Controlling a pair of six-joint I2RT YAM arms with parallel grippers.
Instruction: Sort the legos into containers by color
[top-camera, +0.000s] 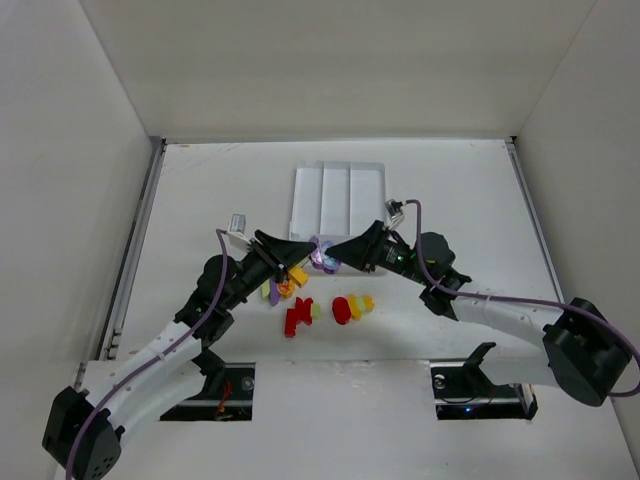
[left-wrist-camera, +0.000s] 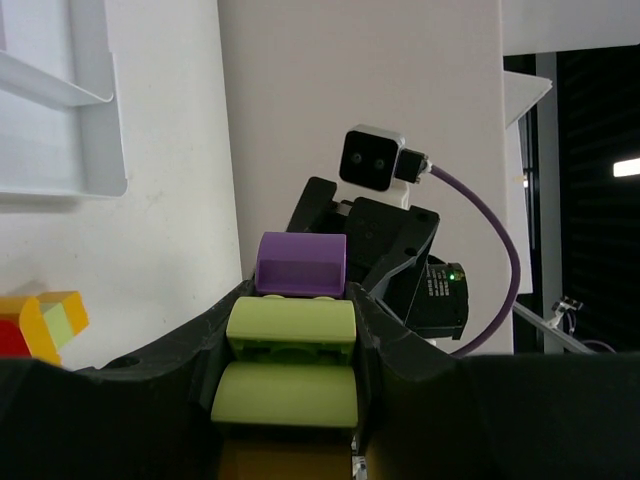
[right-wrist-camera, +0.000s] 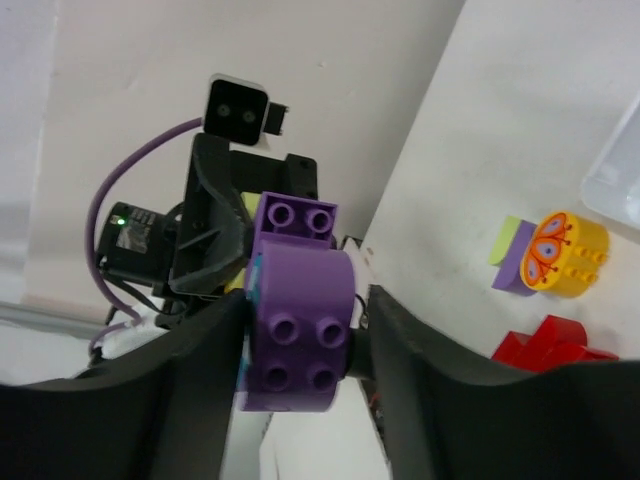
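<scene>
My left gripper and right gripper meet tip to tip just in front of the white tray. They hold one joined stack of legos between them. In the left wrist view my left gripper is shut on two light green bricks with a small purple brick at their far end. In the right wrist view my right gripper is shut on a round purple brick joined to that small purple brick.
Loose legos lie on the table below the grippers: a yellow-and-purple piece, an orange brick, a red piece, and a red-and-yellow cluster. The tray's corner shows in the left wrist view.
</scene>
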